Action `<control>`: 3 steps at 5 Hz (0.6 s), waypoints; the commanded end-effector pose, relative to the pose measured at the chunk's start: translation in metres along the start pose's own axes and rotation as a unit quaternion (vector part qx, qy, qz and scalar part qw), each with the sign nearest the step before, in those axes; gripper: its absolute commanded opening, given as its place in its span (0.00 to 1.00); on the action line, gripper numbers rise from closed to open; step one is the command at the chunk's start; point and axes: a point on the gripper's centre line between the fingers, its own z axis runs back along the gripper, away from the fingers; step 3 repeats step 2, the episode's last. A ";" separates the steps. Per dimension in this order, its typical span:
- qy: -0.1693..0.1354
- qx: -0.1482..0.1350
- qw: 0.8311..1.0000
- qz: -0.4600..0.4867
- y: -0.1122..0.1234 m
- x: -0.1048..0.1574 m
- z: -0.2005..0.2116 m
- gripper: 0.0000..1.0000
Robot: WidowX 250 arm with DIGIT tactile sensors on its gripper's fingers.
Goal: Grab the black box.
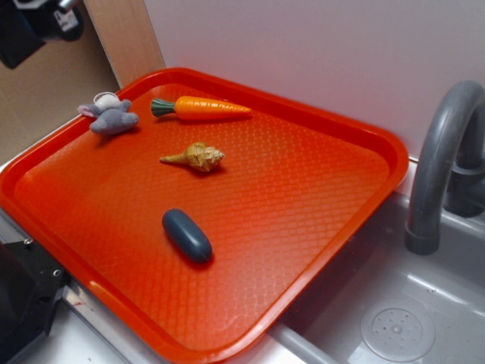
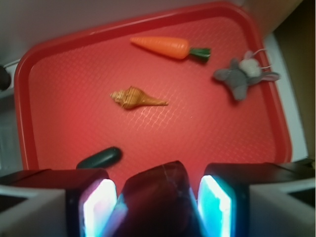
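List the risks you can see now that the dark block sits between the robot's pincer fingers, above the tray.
1. The black box looks turned between the pads of the pincer, so the hold may be partial and it could slip.
2. If it drops, it would likely land on the red tray near the dark blue pebble and might knock it.

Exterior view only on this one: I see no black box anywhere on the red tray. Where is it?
Observer: In the wrist view, the black box sits between the hand's two fingers.
Operator: Gripped, or just framed?
Observer: Gripped, it seems; both glowing pads press against its sides.
Operator: What lies nearest?
Observer: The blue pebble, on the tray beyond it.
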 end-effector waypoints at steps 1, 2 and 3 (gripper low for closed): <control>-0.003 -0.010 1.000 0.024 0.016 0.014 -0.002 0.00; 0.000 0.000 1.000 0.025 0.016 0.019 -0.004 0.00; 0.000 0.000 1.000 0.025 0.016 0.019 -0.004 0.00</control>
